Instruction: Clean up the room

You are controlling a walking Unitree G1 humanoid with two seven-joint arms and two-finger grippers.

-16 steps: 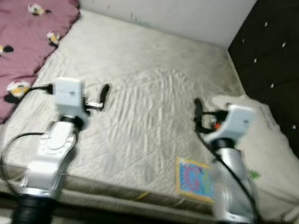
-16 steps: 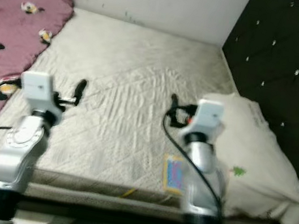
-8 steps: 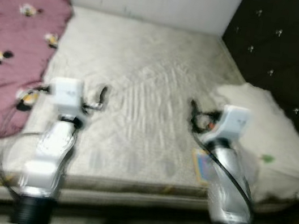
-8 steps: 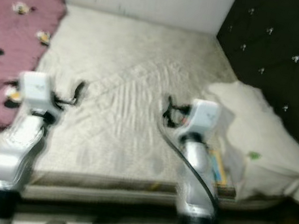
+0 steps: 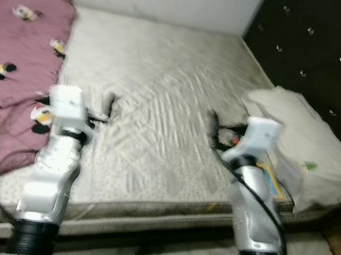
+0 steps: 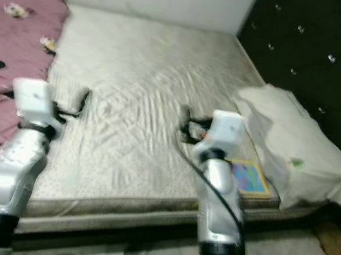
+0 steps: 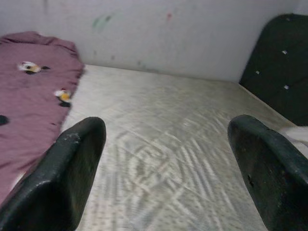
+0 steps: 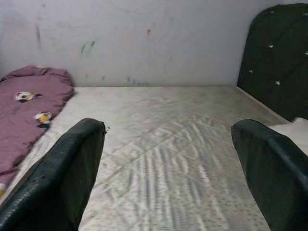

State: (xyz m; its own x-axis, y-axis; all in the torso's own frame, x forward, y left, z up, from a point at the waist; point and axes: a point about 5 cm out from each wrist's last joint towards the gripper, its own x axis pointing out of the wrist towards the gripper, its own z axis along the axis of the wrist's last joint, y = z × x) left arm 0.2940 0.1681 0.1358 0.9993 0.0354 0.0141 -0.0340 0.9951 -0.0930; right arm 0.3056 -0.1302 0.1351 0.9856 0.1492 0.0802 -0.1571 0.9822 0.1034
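Left-eye view: left pincer (image 5: 110, 105) and right pincer (image 5: 213, 124) both gape empty over bare grey quilted mattress (image 5: 162, 100); colourful flat book (image 6: 248, 178) sits near its edge beside white pillow (image 6: 291, 148), so a clumsy reach may knock it off.

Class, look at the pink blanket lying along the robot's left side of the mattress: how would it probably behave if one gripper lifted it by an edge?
The pink blanket lies rumpled and folded, so it is probably floppy and would drape and sag from the fingers. It covers much of the mattress edge, so one pinch would likely drag the rest along rather than lift it clear.
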